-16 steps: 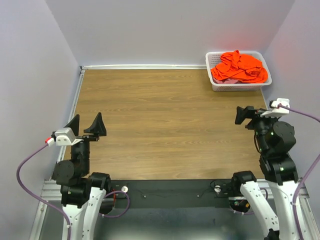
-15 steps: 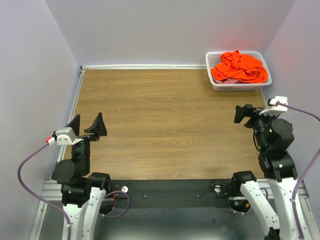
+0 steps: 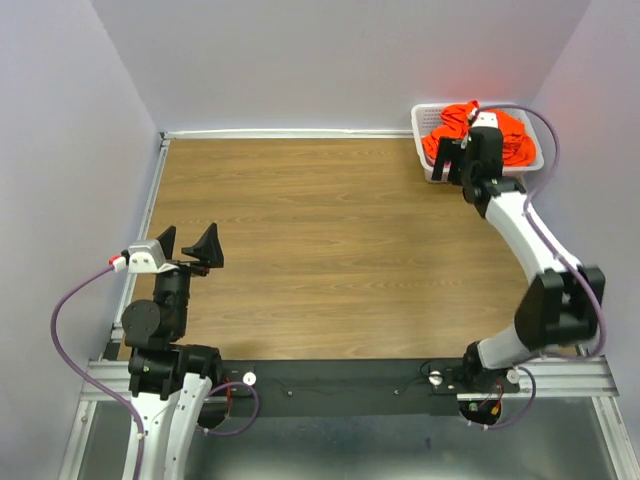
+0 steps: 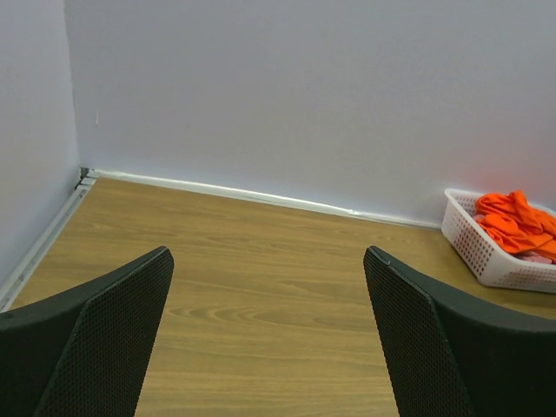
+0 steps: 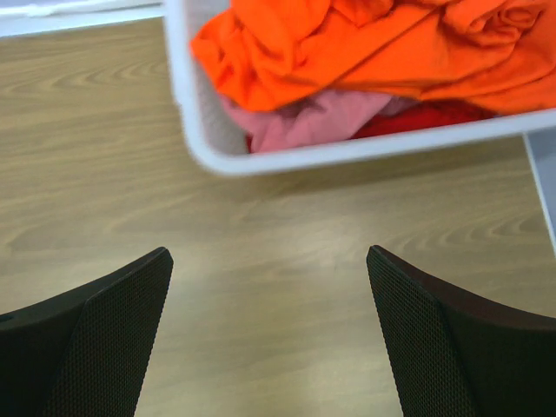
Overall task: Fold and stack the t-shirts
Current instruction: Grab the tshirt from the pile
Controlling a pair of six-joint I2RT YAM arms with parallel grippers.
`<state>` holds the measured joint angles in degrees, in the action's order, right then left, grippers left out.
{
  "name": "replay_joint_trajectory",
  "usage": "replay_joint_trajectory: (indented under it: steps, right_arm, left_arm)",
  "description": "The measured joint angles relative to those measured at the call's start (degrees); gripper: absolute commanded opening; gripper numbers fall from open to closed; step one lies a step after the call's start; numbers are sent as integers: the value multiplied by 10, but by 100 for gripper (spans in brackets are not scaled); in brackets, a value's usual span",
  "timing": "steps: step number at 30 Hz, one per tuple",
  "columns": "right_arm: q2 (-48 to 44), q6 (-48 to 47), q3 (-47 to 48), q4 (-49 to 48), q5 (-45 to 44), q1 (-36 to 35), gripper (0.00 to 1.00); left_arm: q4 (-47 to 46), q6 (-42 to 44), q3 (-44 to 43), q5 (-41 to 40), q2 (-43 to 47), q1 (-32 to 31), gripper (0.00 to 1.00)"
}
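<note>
A bright orange t-shirt (image 5: pixel 347 43) lies crumpled on top inside the white lattice basket (image 5: pixel 347 156) at the table's far right corner. Under it shows a dusty pink t-shirt (image 5: pixel 321 117), with a bit of red cloth (image 5: pixel 417 117) beside it. My right gripper (image 5: pixel 269 256) hovers open over bare wood just in front of the basket's near rim, holding nothing; from above it (image 3: pixel 450 165) sits at the basket's (image 3: pixel 428 172) left front corner. My left gripper (image 3: pixel 187 243) stands open and empty at the near left, far from the orange t-shirt (image 4: pixel 517 221).
The wooden table (image 3: pixel 320 240) is walled at the back and both sides. A metal rail (image 3: pixel 155 190) runs along its left edge. The right arm (image 3: pixel 530 230) stretches diagonally over the table's right side.
My right arm has swung from the near right out to the basket at the far corner. The left gripper has shifted slightly forward and right. Both stay open.
</note>
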<state>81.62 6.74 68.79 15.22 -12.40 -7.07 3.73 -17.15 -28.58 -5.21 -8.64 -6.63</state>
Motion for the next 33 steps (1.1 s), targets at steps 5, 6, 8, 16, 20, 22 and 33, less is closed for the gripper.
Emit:
replay_joint_trajectory:
  steps: [5,6,8,16,20,22,33]
  right_arm:
    - [172,-19,141,-25,-16,41,100]
    - [208,-25,176,-27,-19,55,100]
    - [263,-38,231,-37,-23,80,99]
    - [435,-94,420,-49,-25,144,84]
    - [506,-111,502,-50,-5,152,77]
    - [530,-114,527,-51,6,152,77]
    - [581,-108,557,-56,96,157,57]
  left_arm:
    - [-3,0,0,2,2,0,98]
    - [-3,0,0,3,2,0,98]
    - [-4,0,0,4,1,0,98]
    - [-9,0,0,12,-34,0,98]
    - [-9,1,0,17,-60,0,98]
    - [-9,1,0,19,-67,0,98]
    - [-9,1,0,24,-81,0,96]
